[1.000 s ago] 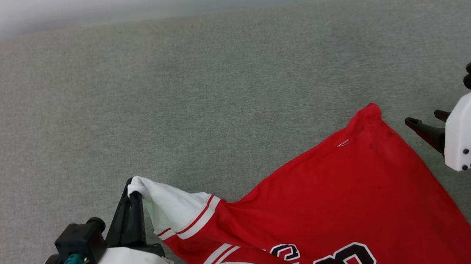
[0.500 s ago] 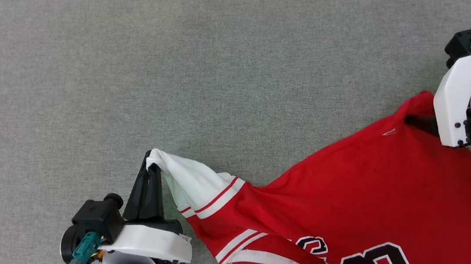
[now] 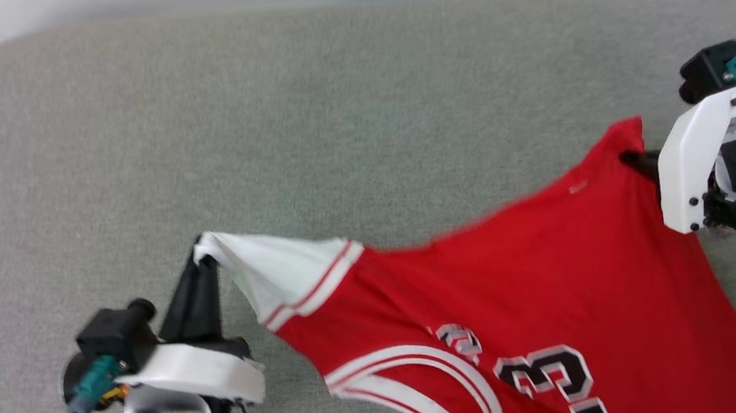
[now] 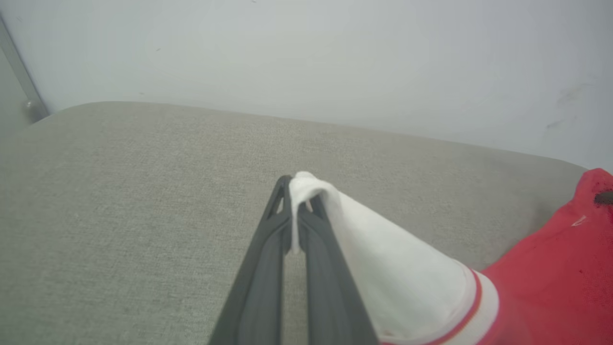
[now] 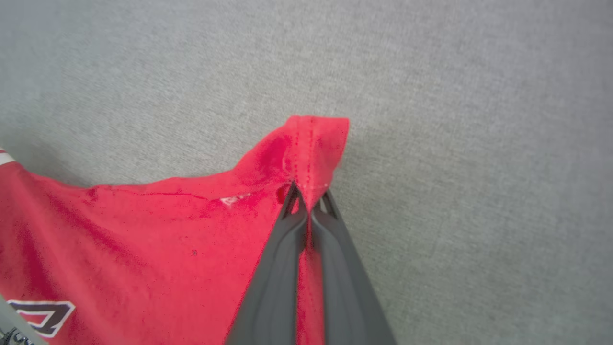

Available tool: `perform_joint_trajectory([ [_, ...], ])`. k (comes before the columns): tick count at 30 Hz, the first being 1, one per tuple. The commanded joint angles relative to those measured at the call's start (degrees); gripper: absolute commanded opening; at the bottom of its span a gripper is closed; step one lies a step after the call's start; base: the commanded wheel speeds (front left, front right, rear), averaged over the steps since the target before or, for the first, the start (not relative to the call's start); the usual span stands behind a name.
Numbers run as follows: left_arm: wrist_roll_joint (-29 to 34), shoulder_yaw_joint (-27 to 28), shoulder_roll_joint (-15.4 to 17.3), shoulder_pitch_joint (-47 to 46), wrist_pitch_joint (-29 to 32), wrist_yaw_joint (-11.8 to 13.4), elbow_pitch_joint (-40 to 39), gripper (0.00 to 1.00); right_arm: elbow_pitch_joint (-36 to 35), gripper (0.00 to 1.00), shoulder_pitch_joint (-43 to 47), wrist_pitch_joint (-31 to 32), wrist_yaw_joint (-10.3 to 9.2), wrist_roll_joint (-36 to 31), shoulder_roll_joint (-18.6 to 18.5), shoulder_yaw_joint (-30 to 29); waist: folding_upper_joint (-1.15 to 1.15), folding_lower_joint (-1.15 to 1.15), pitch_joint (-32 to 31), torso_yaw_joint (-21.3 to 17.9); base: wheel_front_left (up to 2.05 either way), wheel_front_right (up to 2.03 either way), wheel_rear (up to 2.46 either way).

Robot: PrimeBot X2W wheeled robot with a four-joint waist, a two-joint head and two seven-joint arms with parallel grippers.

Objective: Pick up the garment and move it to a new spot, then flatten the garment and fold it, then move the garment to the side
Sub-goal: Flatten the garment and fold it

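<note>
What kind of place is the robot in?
Probably a room indoors, maybe a living room: a grey upholstered cushion like a sofa seat, a plain pale wall behind it, and a red jersey.

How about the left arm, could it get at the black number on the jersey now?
Probably not yet: the left end effector is shut on the garment's white sleeve; nothing else blocks the number.

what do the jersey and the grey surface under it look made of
The jersey: thin, soft, synthetic-looking knit, matte; it sags and creases between its held corners, with a stitched hem. The grey surface: matte woven upholstery, fine weave visible, rounded corner; probably a padded cushion.
</note>
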Motion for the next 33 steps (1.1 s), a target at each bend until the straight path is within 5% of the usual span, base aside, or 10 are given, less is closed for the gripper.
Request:
perform_joint_trajectory([
  [1,-0.12,0.81,0.76,-1.44,-0.01,-0.09,-0.24,0.0,-0.79,0.0,0.05,-1.86,-0.03,-0.37,0.24,-0.65,0.0,0.0,-2.92,-1.58,0.0,0.0,0.0],
  [15,-0.76,5.49,4.55,-24.54,1.68,-1.8,4.47,0.0,-5.29,0.0,-6.48,-20.72,-0.03,-5.34,4.76,-8.3,0.0,0.0,-6.74,-5.86,0.0,0.0,0.0],
  [33,5.6,3.85,7.5,-71.33,5.93,-3.93,14.21,0.0,-3.43,0.0,-39.96,-29.14,-0.03,-7.09,6.53,-13.83,0.0,0.0,11.58,-8.26,0.0,0.0,0.0],
])
